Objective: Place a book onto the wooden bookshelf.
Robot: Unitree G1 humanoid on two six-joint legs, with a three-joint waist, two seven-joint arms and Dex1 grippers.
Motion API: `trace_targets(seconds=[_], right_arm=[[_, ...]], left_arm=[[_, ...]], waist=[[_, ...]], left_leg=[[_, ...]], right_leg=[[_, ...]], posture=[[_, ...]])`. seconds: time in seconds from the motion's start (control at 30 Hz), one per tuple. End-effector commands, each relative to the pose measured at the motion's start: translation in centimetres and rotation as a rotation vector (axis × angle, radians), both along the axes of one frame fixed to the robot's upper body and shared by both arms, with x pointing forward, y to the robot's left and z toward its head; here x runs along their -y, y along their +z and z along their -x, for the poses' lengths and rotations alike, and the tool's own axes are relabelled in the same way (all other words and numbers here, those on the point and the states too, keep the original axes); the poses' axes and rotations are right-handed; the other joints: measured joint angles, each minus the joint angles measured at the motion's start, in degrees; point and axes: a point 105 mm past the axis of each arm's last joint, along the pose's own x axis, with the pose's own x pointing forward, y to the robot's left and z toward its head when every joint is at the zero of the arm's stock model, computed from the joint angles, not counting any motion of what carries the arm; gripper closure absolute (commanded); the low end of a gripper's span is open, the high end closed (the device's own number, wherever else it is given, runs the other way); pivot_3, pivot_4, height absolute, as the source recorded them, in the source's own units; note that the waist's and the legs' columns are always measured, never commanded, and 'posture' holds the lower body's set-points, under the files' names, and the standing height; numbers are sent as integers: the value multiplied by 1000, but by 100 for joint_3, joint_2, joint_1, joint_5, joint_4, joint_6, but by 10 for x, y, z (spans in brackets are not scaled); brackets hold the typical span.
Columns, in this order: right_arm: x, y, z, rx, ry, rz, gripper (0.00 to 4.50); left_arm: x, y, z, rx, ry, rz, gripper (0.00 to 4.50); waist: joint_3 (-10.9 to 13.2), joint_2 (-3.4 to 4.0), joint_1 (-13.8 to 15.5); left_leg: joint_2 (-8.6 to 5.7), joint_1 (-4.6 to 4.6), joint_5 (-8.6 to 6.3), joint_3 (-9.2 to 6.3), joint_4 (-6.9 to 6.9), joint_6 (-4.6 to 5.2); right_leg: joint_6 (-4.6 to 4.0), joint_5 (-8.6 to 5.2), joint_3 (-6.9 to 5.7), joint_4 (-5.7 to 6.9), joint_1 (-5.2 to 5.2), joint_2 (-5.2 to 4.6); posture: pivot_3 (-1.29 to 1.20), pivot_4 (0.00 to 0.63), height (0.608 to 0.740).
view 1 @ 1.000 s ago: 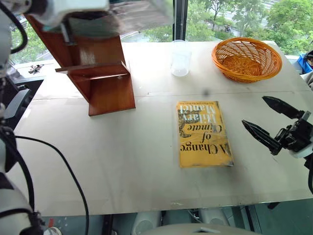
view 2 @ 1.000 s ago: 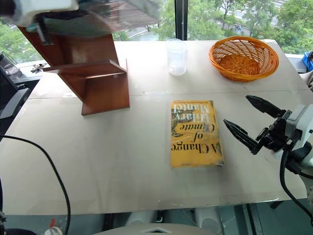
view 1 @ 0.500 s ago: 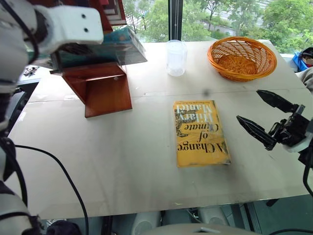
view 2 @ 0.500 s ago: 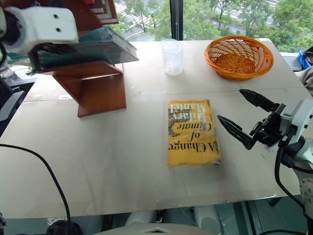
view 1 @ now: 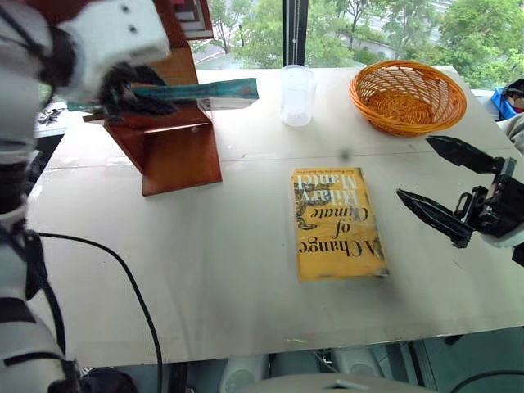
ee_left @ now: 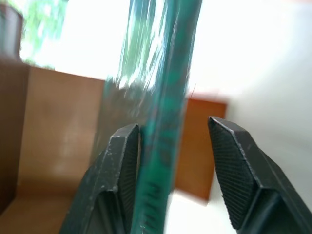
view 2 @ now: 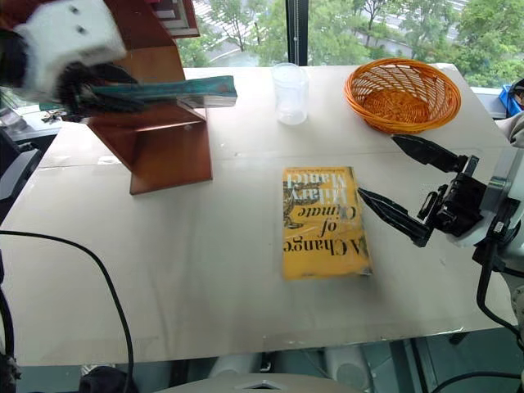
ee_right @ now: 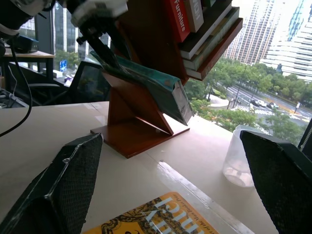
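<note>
The left claw (ee_left: 170,161) straddles the edge of the teal-green book (view 1: 196,92): one black finger (ee_left: 124,161) lies against the cover, while the other stands a little off it, so the jaws are partly apart and whether they grip cannot be told. The book rests at a slant against the thin board of the wooden bookshelf (view 1: 176,155), its far end jutting out past the board toward the middle of the tabletop (view 1: 221,270). Above it, a higher shelf carries a row of leaning books (ee_right: 204,29), among them one with a red spine.

To the right, the right claw (view 2: 413,188) hangs over the tabletop's right side with its two fingers spread wide, holding nothing. Just beside it, toward the centre, a yellow book (view 1: 338,221) titled "A Change of Climate" lies face up. Beyond that book, a clear plastic cup (view 1: 296,94) stands upright near the window edge, and an orange wicker basket (view 1: 407,97) sits at the far right corner, well apart from the bookshelf.
</note>
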Motion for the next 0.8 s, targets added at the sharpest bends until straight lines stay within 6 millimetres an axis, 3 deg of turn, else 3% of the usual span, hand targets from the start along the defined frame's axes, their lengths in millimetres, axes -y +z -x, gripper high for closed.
trace_targets(seconds=[0.03,0.1,0.2,0.27,0.33,0.47,0.63,0.8], right_arm=[[0,-1,3,3,13,24,0],[3,-4,3,-14,-10,31,0],[8,-14,4,-47,-74,78,0],[22,-30,7,-108,-164,120,0],[36,-48,17,-180,-241,165,0],[60,-67,41,-273,-339,224,0],[86,-85,64,-361,-436,268,0],[99,-98,72,-403,-480,286,0]], left_arm=[[44,7,53,-35,-345,313,2173],[53,-15,45,44,-347,373,2173],[69,-62,40,-84,-365,511,2173],[74,-88,15,-71,-275,703,2173],[68,-126,4,-111,-193,820,1650],[43,-180,4,-110,-51,748,63],[11,-216,11,-162,17,662,23],[1,-227,12,-201,29,665,23]], waist=[[0,9,38],[-17,46,133],[-9,32,178],[-12,18,223],[-24,31,285],[-23,26,268],[-38,46,308],[-39,46,311]], left_leg=[[-1,2,0,1,0,0],[-2,9,-1,-4,11,2],[-5,24,-3,-9,29,4],[1,18,-4,-16,40,6],[-4,37,-4,-12,47,6],[-1,32,-5,-5,24,3],[-1,39,-20,-5,14,27],[-2,39,-20,-4,18,29]], right_leg=[[5,-3,-2,0,2,-4],[12,-8,-8,3,23,-17],[11,-6,-7,13,48,-37],[3,-1,-10,16,46,-30],[4,1,-10,13,67,-41],[3,2,7,9,45,-39],[-4,4,5,0,48,-49],[-19,-1,3,-4,51,-54]], posture=[[0,150,740],[0,150,740],[0,150,740],[0,150,740],[0,150,740],[0,150,740],[0,150,740],[0,150,740]])
